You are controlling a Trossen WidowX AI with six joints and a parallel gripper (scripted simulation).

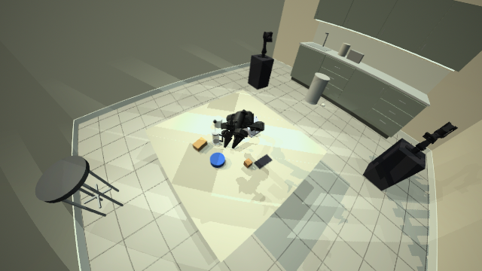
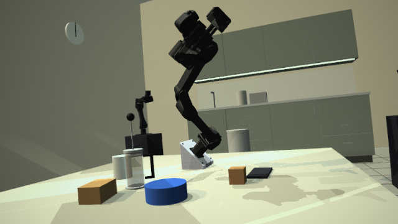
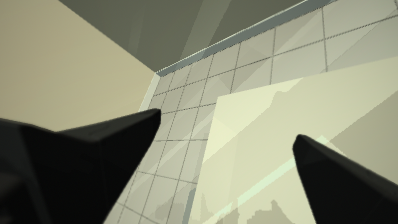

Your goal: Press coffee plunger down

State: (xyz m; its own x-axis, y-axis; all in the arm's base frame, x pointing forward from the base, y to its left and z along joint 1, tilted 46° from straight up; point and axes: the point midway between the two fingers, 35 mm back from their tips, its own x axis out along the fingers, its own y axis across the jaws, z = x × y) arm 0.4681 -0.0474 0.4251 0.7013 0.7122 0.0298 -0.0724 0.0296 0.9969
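Pale table (image 2: pixel 280 193) is holding a clear glass coffee press (image 2: pixel 134 169) with a black ball plunger (image 2: pixel 130 117); black gripper (image 3: pixel 227 137) is gaping wide, holding nothing, high above the press.

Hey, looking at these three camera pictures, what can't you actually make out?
- Coffee press: absent from the wrist view, which shows only floor and table edge between the open claw fingers.
- Press contents: too small in the top view.

Arm (image 2: pixel 189 93) raised high, gripper (image 3: pixel 227 135) wide open
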